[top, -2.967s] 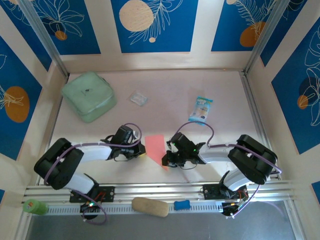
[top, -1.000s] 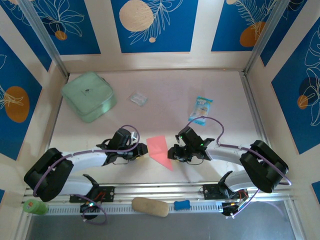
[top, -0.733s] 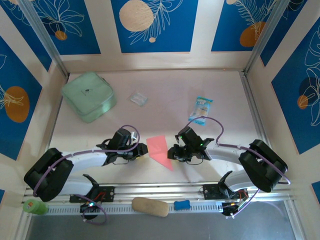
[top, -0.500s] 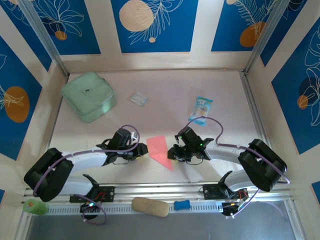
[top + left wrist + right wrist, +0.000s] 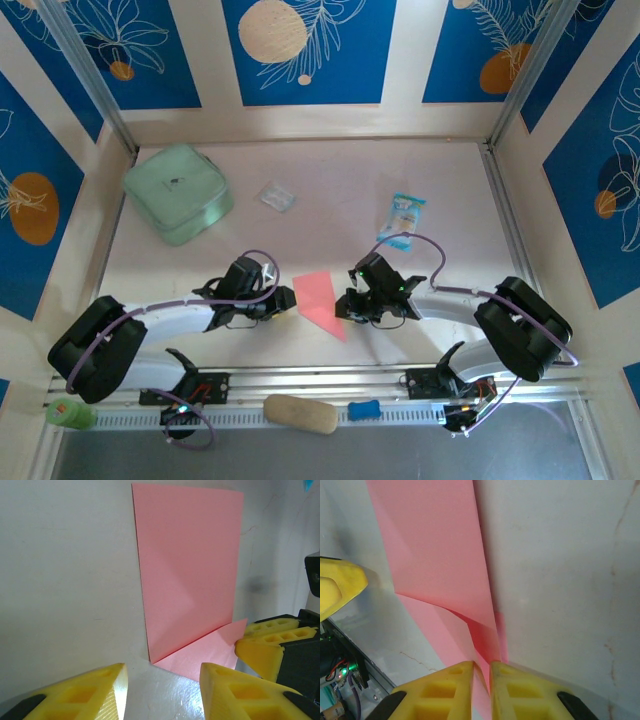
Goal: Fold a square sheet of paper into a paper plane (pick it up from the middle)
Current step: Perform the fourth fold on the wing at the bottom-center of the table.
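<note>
A thin salmon-pink sheet of paper point(image 5: 317, 297) lies on the pale table point(image 5: 330, 180) near its front edge, between the two arms. It is a folded shape – a tall rectangle with a faint diagonal crease, and a triangular flap turned out at the near end.

The left gripper point(image 5: 286, 300) sits low, just beside the paper's left edge. In the left wrist view its yellow fingers point(image 5: 87, 695) stand well apart with the pink sheet and its flap ahead of the gap; the left gripper point(image 5: 161, 680) is open and holds nothing. The paper point(image 5: 187, 565) lies flat in front of it.

The right gripper point(image 5: 343, 305) meets the paper from the other side. In the right wrist view its two yellow fingers point(image 5: 437, 690) are drawn almost together, with a strip of the pink paper point(image 5: 435, 550) running down between them – the right gripper point(image 5: 482, 675) is around, but not yet closed on, the sheet's near edge, where the flap lifts slightly off the table.

Further back, well apart from the paper, lie a mint-green soft square pouch point(image 5: 178, 192), a small clear crinkled wrapper point(image 5: 277, 196) and a blue-and-white snack packet point(image 5: 402, 220).
</note>
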